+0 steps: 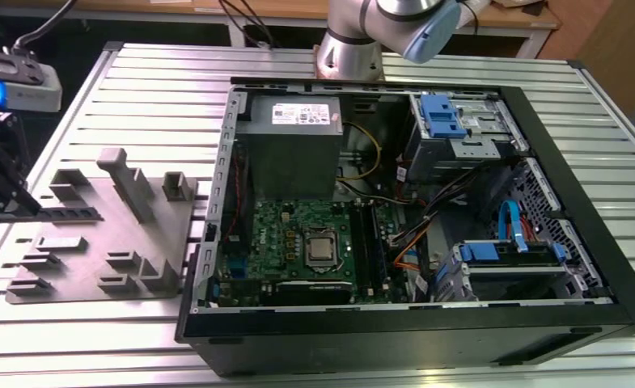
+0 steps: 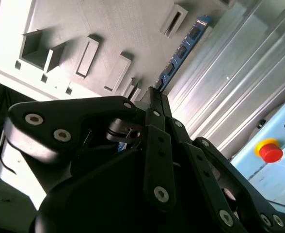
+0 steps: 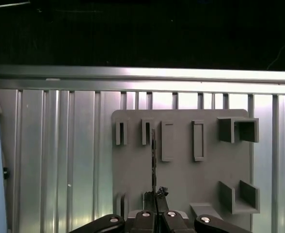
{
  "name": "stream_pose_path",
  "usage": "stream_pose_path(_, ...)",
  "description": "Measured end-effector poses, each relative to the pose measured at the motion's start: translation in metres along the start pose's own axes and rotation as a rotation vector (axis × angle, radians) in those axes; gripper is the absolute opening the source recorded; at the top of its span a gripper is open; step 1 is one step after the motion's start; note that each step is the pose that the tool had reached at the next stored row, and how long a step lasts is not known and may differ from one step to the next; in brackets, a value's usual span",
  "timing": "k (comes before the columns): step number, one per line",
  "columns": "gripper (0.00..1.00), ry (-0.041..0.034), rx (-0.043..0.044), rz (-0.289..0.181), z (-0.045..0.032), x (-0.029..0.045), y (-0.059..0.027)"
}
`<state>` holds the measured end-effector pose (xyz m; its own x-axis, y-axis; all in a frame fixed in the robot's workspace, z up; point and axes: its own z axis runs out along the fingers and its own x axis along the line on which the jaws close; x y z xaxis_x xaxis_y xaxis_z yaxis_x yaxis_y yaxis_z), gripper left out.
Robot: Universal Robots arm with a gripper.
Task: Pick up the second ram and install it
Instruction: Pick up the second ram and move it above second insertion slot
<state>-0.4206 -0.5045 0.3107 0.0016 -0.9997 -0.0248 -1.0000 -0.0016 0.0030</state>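
The second ram point(image 1: 71, 214) is a thin dark stick held level over the grey fixture plate point(image 1: 112, 242), at the exterior view's left. My gripper point(image 1: 31, 212) is shut on one end of it. In the second wrist view the black fingers point(image 2: 157, 111) pinch the blue-green stick point(image 2: 181, 51), which runs away from them beside the plate point(image 2: 108, 29). The first wrist view shows the ram point(image 3: 153, 160) edge-on above the plate point(image 3: 181, 170), in line with a slot holder. I cannot tell whether it is clear of the holders. The motherboard's long black slots point(image 1: 366, 242) lie inside the open computer case point(image 1: 576, 267).
The fixture plate carries several raised grey holders point(image 1: 133, 190). The case holds a green motherboard point(image 1: 295, 242), a power supply point(image 1: 290, 137), blue drive cages point(image 1: 446, 117) and loose cables. The arm's base point(image 1: 349, 48) stands behind the case. A red button point(image 2: 271, 150) sits beyond the ribbed table.
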Motion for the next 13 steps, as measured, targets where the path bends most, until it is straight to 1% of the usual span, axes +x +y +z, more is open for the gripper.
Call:
stream_pose_path(4, 0.08, -0.0012, 0.0037, 0.0, -0.0106, -0.0003, 0.0)
stream_pose_path(13, 0.08, -0.0023, 0.0061, 0.0, -0.0333, -0.0008, 0.0001)
